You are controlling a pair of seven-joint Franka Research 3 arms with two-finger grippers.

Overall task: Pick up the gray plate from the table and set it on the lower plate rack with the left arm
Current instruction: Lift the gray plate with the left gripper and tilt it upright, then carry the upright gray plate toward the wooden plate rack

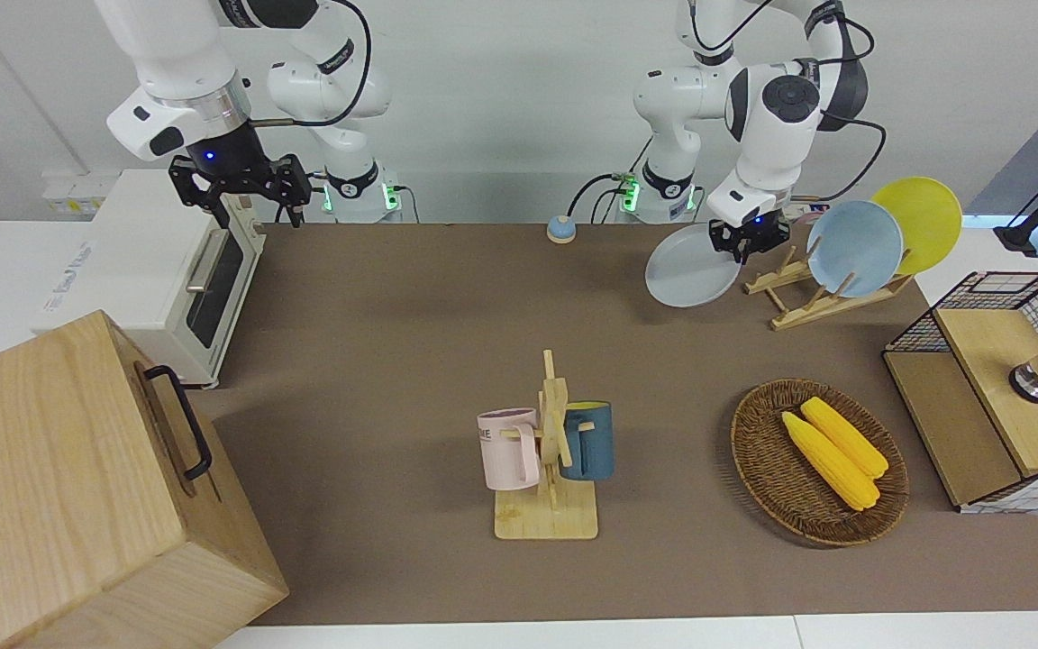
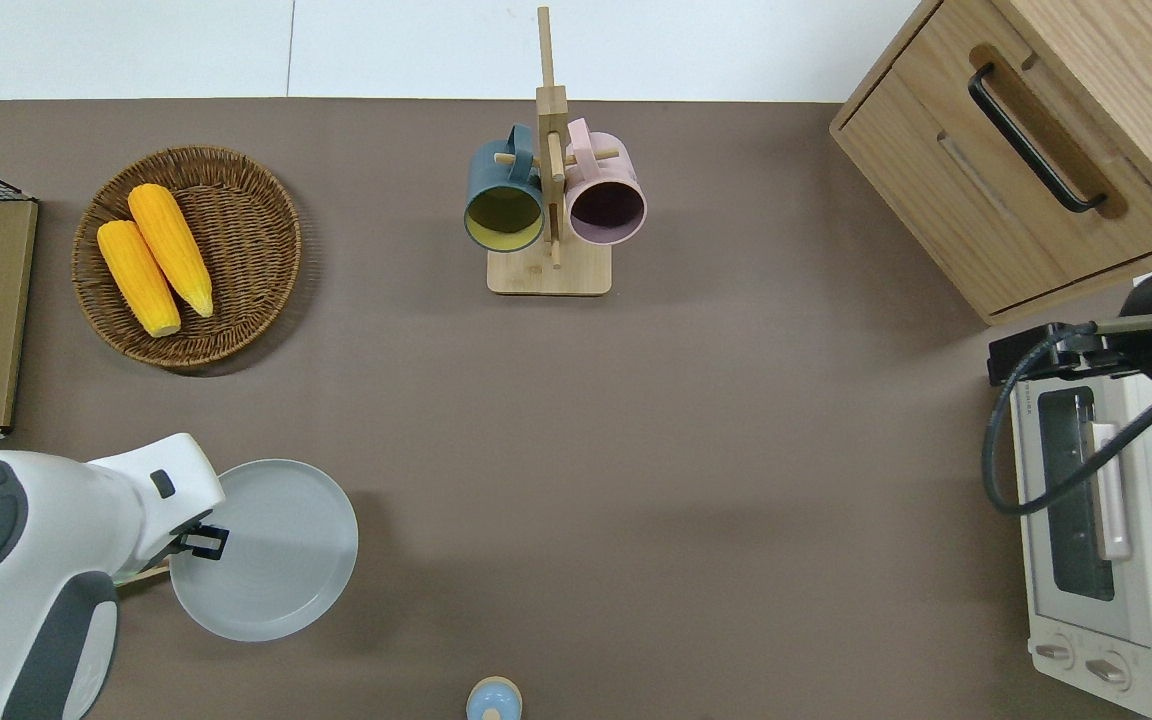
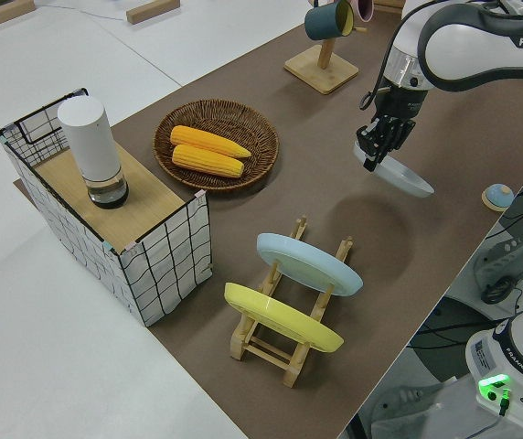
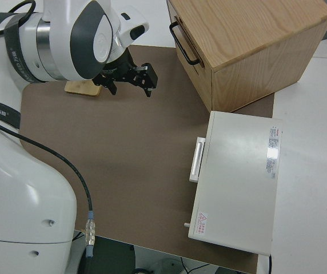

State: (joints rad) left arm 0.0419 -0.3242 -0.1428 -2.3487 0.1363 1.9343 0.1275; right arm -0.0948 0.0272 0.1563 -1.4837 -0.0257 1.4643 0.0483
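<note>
Gray plate (image 1: pixel 692 269) lifted clear of the table (image 1: pixel 411 361), pinched at its rim in the closed left gripper (image 1: pixel 747 236), beside the lower plate rack (image 1: pixel 821 297), not yet slotted in.

I see the brown worktop (image 1: pixel 411 342) carrying a mug tree (image 1: pixel 548 505), a wicker basket (image 1: pixel 758 469) of corn, a wooden plate rack (image 1: pixel 803 306), a wire-sided box (image 1: pixel 978 424), a wooden cabinet (image 1: pixel 59 487), a white toaster oven (image 1: pixel 159 270) and a small blue knob (image 1: pixel 560 228).

Smooth glossy gray plate (image 1: pixel 693 267), light-wood lower plate rack (image 1: pixel 812 302), matt table (image 1: pixel 447 342)
</note>
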